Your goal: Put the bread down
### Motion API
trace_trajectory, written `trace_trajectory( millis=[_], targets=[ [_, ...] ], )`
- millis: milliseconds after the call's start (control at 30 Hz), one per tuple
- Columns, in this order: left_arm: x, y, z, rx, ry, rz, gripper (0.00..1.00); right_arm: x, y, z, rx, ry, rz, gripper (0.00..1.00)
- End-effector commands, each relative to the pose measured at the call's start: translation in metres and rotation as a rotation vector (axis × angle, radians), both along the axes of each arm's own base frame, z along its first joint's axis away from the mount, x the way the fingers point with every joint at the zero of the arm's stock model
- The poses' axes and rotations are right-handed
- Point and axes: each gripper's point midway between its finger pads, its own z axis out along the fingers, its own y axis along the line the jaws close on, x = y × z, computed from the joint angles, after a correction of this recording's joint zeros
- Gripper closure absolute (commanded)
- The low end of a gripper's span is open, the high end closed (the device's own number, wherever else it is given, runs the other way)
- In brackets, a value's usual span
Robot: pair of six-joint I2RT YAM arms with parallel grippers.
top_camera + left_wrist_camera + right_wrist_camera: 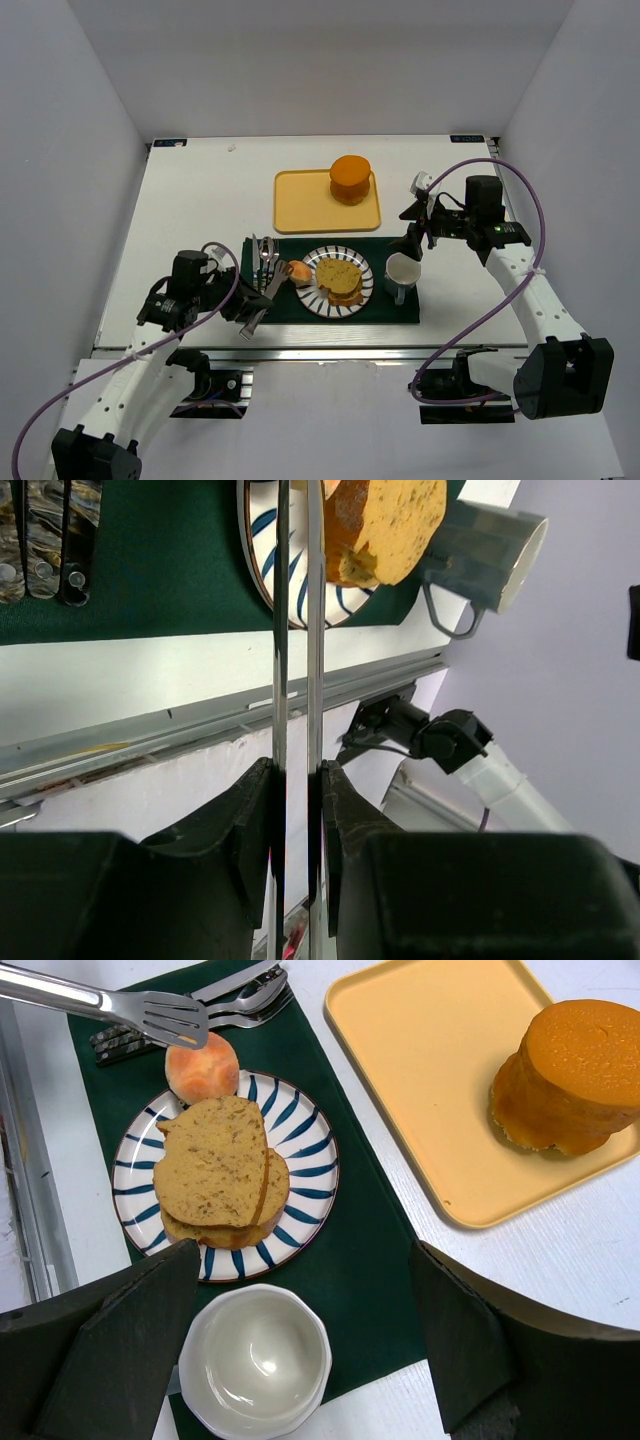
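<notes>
On the left side of the white worktop (200,200), the left tool (250,305) was clamped on a pair of shiny metal tongs (150,1010). Its two fingers (250,820) pressed the long tong arms close together. The tongs reached out over the dark green mat (370,1240). Their ends were at the edge of a small round bun (201,1067). I could not tell if they touched it.

Some cutlery (235,995) lay on the mat near the tongs.

The bun was at the left rim of a white plate with blue stripes (300,1120). The bread (215,1165) lay flat in the middle of that plate, one slice on top of the other.

Behind the mat was a yellow tray (430,1050). A thick orange round thing (570,1070) sat at the back right part of the tray.

To the right of the plate, a white mug (255,1355) stood upright on the mat, and it looked empty.

Over the mug hung the right tool (412,238). Its fingers were wide apart and it held nothing.
</notes>
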Motion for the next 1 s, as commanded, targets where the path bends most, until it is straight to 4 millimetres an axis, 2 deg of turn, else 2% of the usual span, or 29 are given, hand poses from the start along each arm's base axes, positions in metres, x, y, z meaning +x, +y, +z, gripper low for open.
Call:
trace_trajectory(
  millis=[0, 433, 600, 733, 833, 867, 900, 967],
  targets=[
    [0.000, -0.002, 0.010, 0.003, -0.043, -0.065, 1.00, -0.002, 0.002, 0.009, 0.019, -0.025, 0.019, 0.11],
    [-0.005, -0.006, 0.019, -0.002, -0.115, -0.160, 1.00, 0.000, 0.002, 0.008, 0.021, -0.023, 0.020, 0.11],
    [-0.007, -0.005, 0.016, 0.005, -0.112, -0.179, 1.00, -0.001, 0.003, 0.009, 0.023, -0.022, 0.023, 0.11],
    [-0.010, -0.006, 0.007, 0.002, -0.096, -0.192, 0.99, 0.000, 0.003, 0.009, 0.023, -0.022, 0.023, 0.11],
    [-0.011, -0.006, 0.002, 0.007, -0.080, -0.197, 0.85, 0.000, 0.002, 0.010, 0.022, -0.025, 0.022, 0.10],
    [-0.010, -0.005, 0.002, 0.014, -0.083, -0.196, 0.73, 0.001, 0.002, 0.010, 0.021, -0.026, 0.020, 0.11],
    [-0.009, -0.004, 0.002, 0.022, -0.082, -0.194, 0.64, 0.001, 0.002, 0.010, 0.021, -0.028, 0.021, 0.11],
    [-0.009, -0.002, 0.006, 0.038, -0.090, -0.197, 0.55, 0.001, 0.002, 0.010, 0.021, -0.026, 0.020, 0.11]
  ],
)
